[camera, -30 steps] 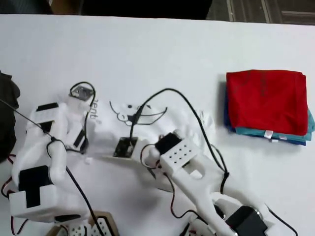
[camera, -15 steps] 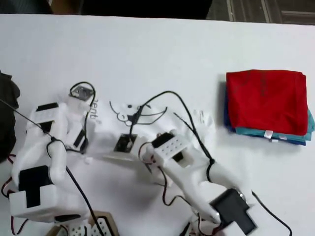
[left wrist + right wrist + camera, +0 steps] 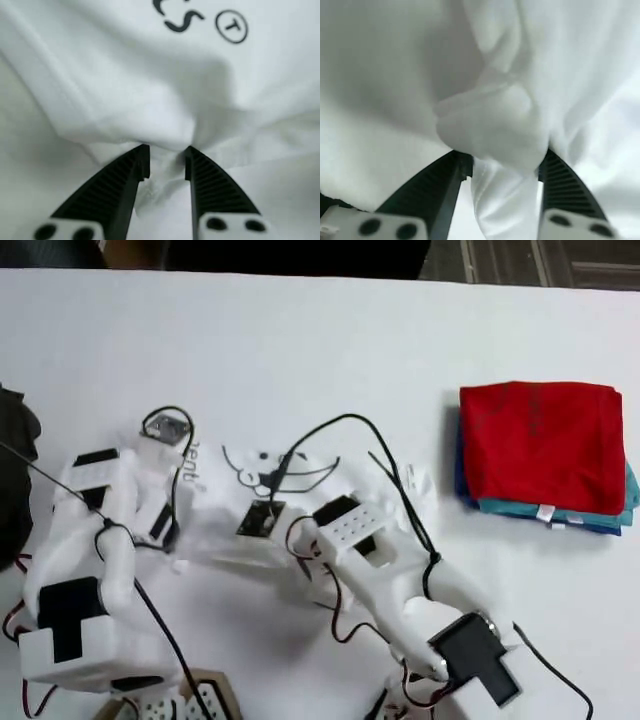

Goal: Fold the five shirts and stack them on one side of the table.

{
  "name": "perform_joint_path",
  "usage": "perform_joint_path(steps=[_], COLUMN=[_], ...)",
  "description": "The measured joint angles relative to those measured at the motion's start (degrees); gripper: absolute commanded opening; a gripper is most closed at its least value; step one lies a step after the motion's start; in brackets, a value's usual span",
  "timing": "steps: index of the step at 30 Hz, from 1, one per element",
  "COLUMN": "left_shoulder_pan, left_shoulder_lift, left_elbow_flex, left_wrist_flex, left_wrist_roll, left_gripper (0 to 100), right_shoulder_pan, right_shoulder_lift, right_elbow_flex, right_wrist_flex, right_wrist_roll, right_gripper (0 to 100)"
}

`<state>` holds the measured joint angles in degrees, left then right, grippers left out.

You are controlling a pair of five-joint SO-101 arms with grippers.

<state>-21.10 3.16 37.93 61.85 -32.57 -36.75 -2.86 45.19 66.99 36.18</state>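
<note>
Pinching a thin ridge of the white shirt (image 3: pixel 150 90), the left hand (image 3: pixel 166 162) has its two black ribbed fingers (image 3: pixel 125 185) drawn close together, with a creased fold of cloth caught between the tips. The black print, a curled letter and a ringed one, lies just beyond those tips. The right hand (image 3: pixel 505 165) grips a thicker, rounded bunch of the same shirt. Its fingers (image 3: pixel 440 185) stand wider apart around the wad, and a loose flap hangs down between them. The cloth is soft, matte and rumpled, gathering into ridges that run toward each hand. In the high view the shirt lies spread on the white table (image 3: pixel 300 340) between the two hands, its long axis running from one to the other, with the printed front facing up. Well apart from the right hand, on the side away from the left hand, sits the stack of folded shirts (image 3: pixel 540 445). It is a flat, roughly square pile with a red shirt (image 3: pixel 535 430) on top and teal (image 3: pixel 520 506) and blue (image 3: pixel 463 475) edges showing beneath.
</note>
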Motion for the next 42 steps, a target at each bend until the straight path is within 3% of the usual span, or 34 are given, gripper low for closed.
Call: perform_joint_path(steps=[2,8,12,22,28,34,42], left_shoulder_pan=[0.0,0.0,0.0,0.0,0.0,0.0,0.0], left_shoulder_lift=[0.0,0.0,0.0,0.0,0.0,0.0,0.0], left_elbow_flex=[0.0,0.0,0.0,0.0,0.0,0.0,0.0], left_wrist_flex=[0.0,0.0,0.0,0.0,0.0,0.0,0.0], left_wrist_roll=[0.0,0.0,0.0,0.0,0.0,0.0,0.0], left_gripper=[14,14,14,14,14,14,14], right_shoulder_pan=[0.2,2.8,4.5,11.8,12.7,13.3,20.0], right_shoulder_lift=[0.4,1.3,2.2,7.6,23.2,36.7,46.0], right_elbow_flex=[-0.5,-1.7,-6.3,-31.1,-47.2,-67.5,-88.1], right_wrist_flex=[-0.1,-1.8,2.5,14.9,19.7,26.5,29.3], right_wrist_roll=[0.0,0.2,2.4,9.1,9.4,9.4,9.4], right_gripper=[0.9,2.2,2.0,2.1,5.3,15.8,18.0])
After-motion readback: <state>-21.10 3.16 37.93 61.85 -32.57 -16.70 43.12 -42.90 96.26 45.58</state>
